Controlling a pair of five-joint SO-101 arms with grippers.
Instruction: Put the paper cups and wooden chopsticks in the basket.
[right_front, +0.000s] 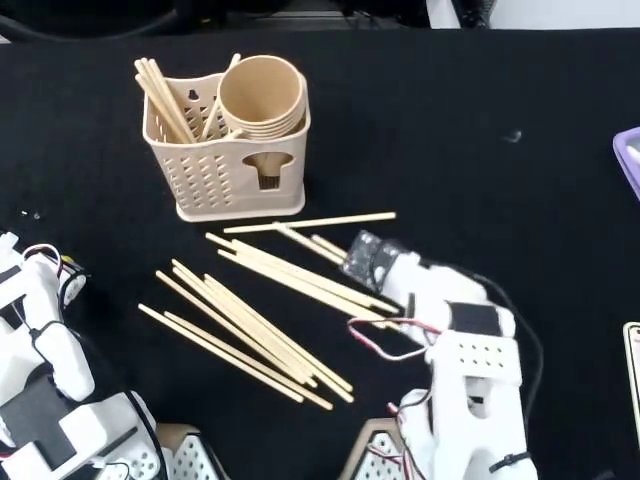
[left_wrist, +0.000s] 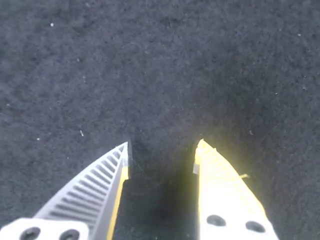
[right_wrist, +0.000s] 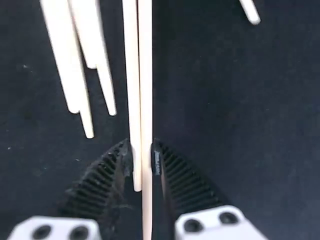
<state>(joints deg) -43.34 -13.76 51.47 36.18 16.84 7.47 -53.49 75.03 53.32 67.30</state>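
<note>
Within right gripper (right_wrist: 142, 152), two chopsticks (right_wrist: 139, 75)

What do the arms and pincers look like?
The left arm and right arm are white; the right carries red and white wires. The left pincer has a grey ribbed finger and a yellow one; the right pincer's are black and ribbed.

From here the black table cloth (left_wrist: 150, 60) looks matt and finely fuzzy, like felt. The wooden chopsticks (right_front: 250, 325) are pale bare wood, smooth and dull. The basket (right_front: 215, 180) is beige moulded plastic with a slight sheen, and the paper cups (right_front: 262, 95) are matt tan paper. I see ribbed black plastic on the right gripper (right_wrist: 140, 145) and ribbed pale plastic on the left gripper (left_wrist: 162, 145).
</note>
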